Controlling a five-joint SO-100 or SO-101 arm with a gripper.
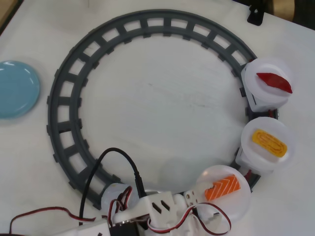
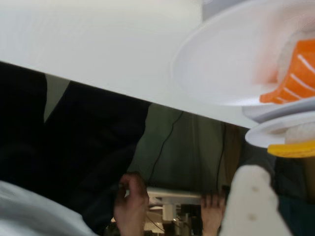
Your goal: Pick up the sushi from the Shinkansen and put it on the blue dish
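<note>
Overhead view: grey circular track (image 1: 64,88) across the middle of the frame, on a white table (image 1: 162,108). At the far left edge, the blue dish (image 1: 17,88), bare, outside the ring and well apart from the train. Along the right side of the ring, three round white plates on cars. On the upper right plate (image 1: 268,81), a dark red pointed piece (image 1: 274,82). On the middle right plate (image 1: 268,142), a yellow egg piece (image 1: 269,142). On the lower plate (image 1: 226,196), near the bottom of the frame, the sushi (image 1: 222,187), orange with white stripes. Nose of the Shinkansen (image 1: 246,162) mostly hidden under the arm; only the cars clear to see. At the bottom centre, the white arm (image 1: 157,211) with a black cable (image 1: 115,164) and red wires (image 1: 44,214) over the track, covering that part of the ring. Gripper (image 1: 197,196) just beside the sushi, on its left side; touching or not, cannot tell.

Wrist view: picture apparently turned. In the upper right, the plate with the sushi (image 2: 290,73), very close and blurred. Under it, at the right edge, the yellow egg piece (image 2: 293,147) on another plate. At the bottom right, one white finger (image 2: 251,201) of the gripper; the other finger not seen, so opening cannot be told. At the bottom centre, two human hands (image 2: 130,201) in a dark background.
</note>
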